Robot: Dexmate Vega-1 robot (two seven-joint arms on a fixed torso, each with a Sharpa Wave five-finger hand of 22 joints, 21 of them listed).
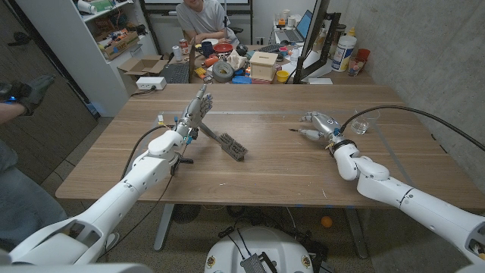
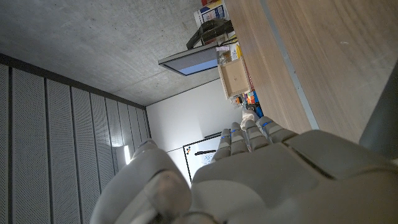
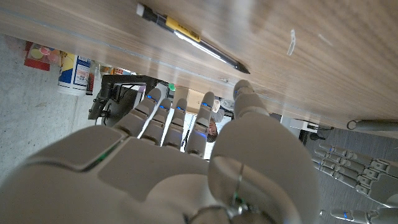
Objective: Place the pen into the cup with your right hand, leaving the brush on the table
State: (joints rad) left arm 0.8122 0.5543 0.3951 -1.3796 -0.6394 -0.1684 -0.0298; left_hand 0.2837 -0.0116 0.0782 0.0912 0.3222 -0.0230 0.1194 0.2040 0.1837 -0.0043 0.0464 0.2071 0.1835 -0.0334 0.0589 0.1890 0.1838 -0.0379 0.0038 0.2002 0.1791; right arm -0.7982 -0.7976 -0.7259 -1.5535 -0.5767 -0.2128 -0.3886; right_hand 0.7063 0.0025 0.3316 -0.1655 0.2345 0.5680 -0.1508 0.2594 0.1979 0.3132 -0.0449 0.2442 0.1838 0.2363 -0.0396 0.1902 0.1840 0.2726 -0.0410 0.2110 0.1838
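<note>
Wooden table [image 1: 265, 171] carried brush [image 1: 229, 145] and pen [image 3: 189, 37], apart. Right hand [image 1: 320, 125] hovered beside the pen, fingers spread, grasping nothing. Left hand [image 1: 195, 115] was raised, fingers extended, empty.

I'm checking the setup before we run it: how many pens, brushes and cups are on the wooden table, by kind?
pen: 1
brush: 1
cup: 1
Total: 3
</note>
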